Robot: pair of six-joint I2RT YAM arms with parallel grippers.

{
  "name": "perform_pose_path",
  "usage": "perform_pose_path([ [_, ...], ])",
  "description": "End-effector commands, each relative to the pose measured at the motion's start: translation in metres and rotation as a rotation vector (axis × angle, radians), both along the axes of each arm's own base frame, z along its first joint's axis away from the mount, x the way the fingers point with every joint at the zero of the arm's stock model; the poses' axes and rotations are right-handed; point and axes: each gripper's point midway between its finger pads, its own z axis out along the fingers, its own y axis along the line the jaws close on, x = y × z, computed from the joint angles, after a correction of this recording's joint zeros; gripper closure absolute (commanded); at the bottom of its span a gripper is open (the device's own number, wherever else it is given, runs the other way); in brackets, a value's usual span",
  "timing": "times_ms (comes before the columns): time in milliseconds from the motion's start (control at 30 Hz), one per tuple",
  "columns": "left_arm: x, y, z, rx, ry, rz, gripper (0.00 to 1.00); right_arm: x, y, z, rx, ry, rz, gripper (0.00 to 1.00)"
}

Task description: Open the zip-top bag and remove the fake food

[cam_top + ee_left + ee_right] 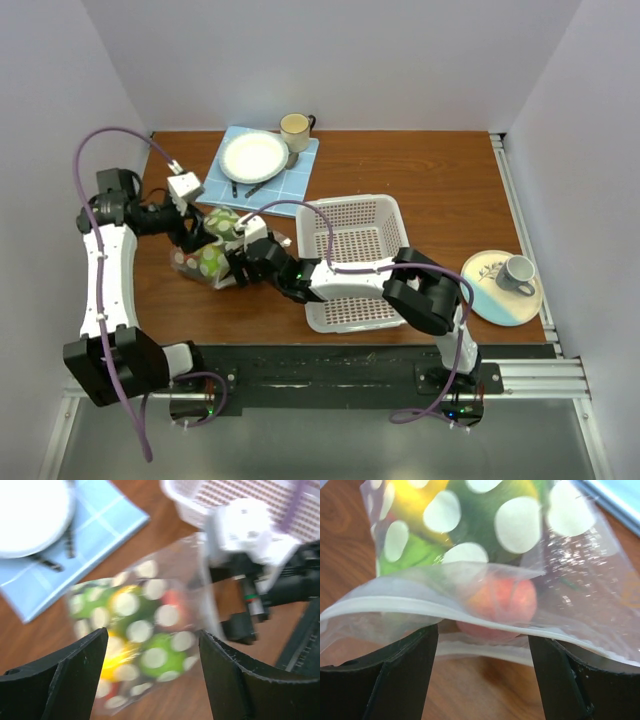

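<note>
The zip-top bag (205, 258), clear with white dots, lies on the wooden table left of the basket. It holds fake food: green (160, 655), yellow (114, 661) and red pieces. My left gripper (192, 238) is open high above the bag's far end, and the bag (145, 625) shows blurred between its fingers. My right gripper (238, 268) is open at the bag's mouth. In the right wrist view the mouth gapes, the upper zip lip (470, 617) runs across both fingers, and an orange-red fruit (502, 600) sits just inside, between them.
A white perforated basket (350, 203) stands right of the bag, under my right arm. A blue mat (300, 170) with a white plate (253, 156) and a mug (295, 128) lies at the back. A saucer (490, 295) with a cup (517, 272) is far right.
</note>
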Motion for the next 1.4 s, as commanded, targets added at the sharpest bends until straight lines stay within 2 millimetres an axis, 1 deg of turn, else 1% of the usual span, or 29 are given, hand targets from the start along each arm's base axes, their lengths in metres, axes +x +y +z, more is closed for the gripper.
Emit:
perform_pose_path([
  [0, 0.051, 0.049, 0.002, 0.039, -0.068, 0.137, 0.21, 0.014, -0.006, 0.03, 0.084, -0.063, -0.072, 0.23],
  [33, 0.06, 0.058, -0.007, 0.045, -0.052, 0.16, 0.22, 0.015, -0.005, 0.031, 0.09, -0.069, -0.071, 0.23],
  [67, 0.072, 0.067, -0.027, 0.042, 0.001, 0.176, 0.23, 0.015, -0.005, 0.031, 0.088, -0.071, -0.07, 0.23],
  [133, 0.085, 0.075, -0.047, 0.041, 0.043, 0.188, 0.25, 0.017, -0.004, 0.029, 0.08, -0.073, -0.078, 0.23],
  [167, 0.09, 0.078, -0.066, 0.024, 0.103, 0.203, 0.27, 0.018, -0.003, 0.03, 0.079, -0.076, -0.078, 0.22],
  [233, 0.102, 0.083, -0.079, 0.027, 0.105, 0.218, 0.28, 0.02, -0.002, 0.028, 0.072, -0.08, -0.082, 0.22],
  [267, 0.103, 0.086, -0.092, 0.028, 0.136, 0.237, 0.28, 0.02, 0.0, 0.028, 0.072, -0.081, -0.078, 0.22],
  [400, 0.109, 0.091, -0.111, 0.08, 0.134, 0.26, 0.3, 0.018, 0.006, 0.026, 0.078, -0.077, -0.047, 0.22],
  [500, 0.108, 0.086, -0.124, 0.133, 0.128, 0.254, 0.3, 0.015, 0.013, 0.021, 0.074, -0.063, -0.017, 0.22],
  [533, 0.106, 0.08, -0.129, 0.143, 0.133, 0.24, 0.31, 0.014, 0.015, 0.02, 0.073, -0.06, -0.008, 0.22],
  [600, 0.103, 0.073, -0.133, 0.152, 0.14, 0.222, 0.31, 0.012, 0.019, 0.012, 0.063, -0.043, 0.011, 0.22],
  [633, 0.1, 0.065, -0.135, 0.155, 0.143, 0.201, 0.32, 0.012, 0.02, 0.01, 0.059, -0.037, 0.011, 0.22],
  [667, 0.098, 0.061, -0.137, 0.161, 0.145, 0.191, 0.32, 0.012, 0.022, 0.005, 0.049, -0.03, 0.01, 0.22],
  [700, 0.097, 0.057, -0.138, 0.166, 0.145, 0.182, 0.32, 0.011, 0.02, -0.002, 0.03, -0.02, 0.009, 0.22],
  [733, 0.093, 0.048, -0.139, 0.171, 0.149, 0.16, 0.33, 0.012, 0.019, -0.003, 0.028, -0.015, 0.001, 0.22],
  [800, 0.089, 0.039, -0.141, 0.189, 0.147, 0.13, 0.33, 0.01, 0.015, -0.011, 0.013, -0.003, -0.003, 0.22],
  [900, 0.084, 0.035, -0.142, 0.196, 0.146, 0.112, 0.34, 0.006, 0.006, -0.023, -0.005, 0.022, -0.013, 0.22],
  [933, 0.083, 0.036, -0.143, 0.199, 0.15, 0.109, 0.35, 0.003, 0.003, -0.029, -0.017, 0.033, -0.013, 0.22],
  [1067, 0.08, 0.039, -0.154, 0.223, 0.177, 0.115, 0.37, -0.006, -0.001, -0.04, -0.03, 0.079, 0.004, 0.25],
  [1133, 0.077, 0.041, -0.157, 0.232, 0.183, 0.119, 0.37, -0.013, -0.003, -0.042, -0.029, 0.101, 0.019, 0.28],
  [1167, 0.077, 0.042, -0.158, 0.241, 0.183, 0.125, 0.38, -0.019, -0.008, -0.05, -0.042, 0.116, 0.032, 0.31],
  [1200, 0.078, 0.043, -0.157, 0.245, 0.177, 0.128, 0.38, -0.021, -0.009, -0.052, -0.035, 0.123, 0.036, 0.35],
  [1233, 0.076, 0.044, -0.159, 0.248, 0.182, 0.132, 0.38, -0.025, -0.015, -0.056, -0.04, 0.132, 0.039, 0.38],
  [1267, 0.076, 0.045, -0.16, 0.252, 0.183, 0.137, 0.38, -0.026, -0.016, -0.056, -0.039, 0.135, 0.045, 0.45],
  [1333, 0.077, 0.046, -0.159, 0.256, 0.185, 0.147, 0.39, -0.028, -0.018, -0.055, -0.042, 0.142, 0.048, 0.52],
  [1367, 0.078, 0.048, -0.16, 0.265, 0.184, 0.153, 0.39, -0.029, -0.018, -0.048, -0.033, 0.138, 0.049, 0.57],
])
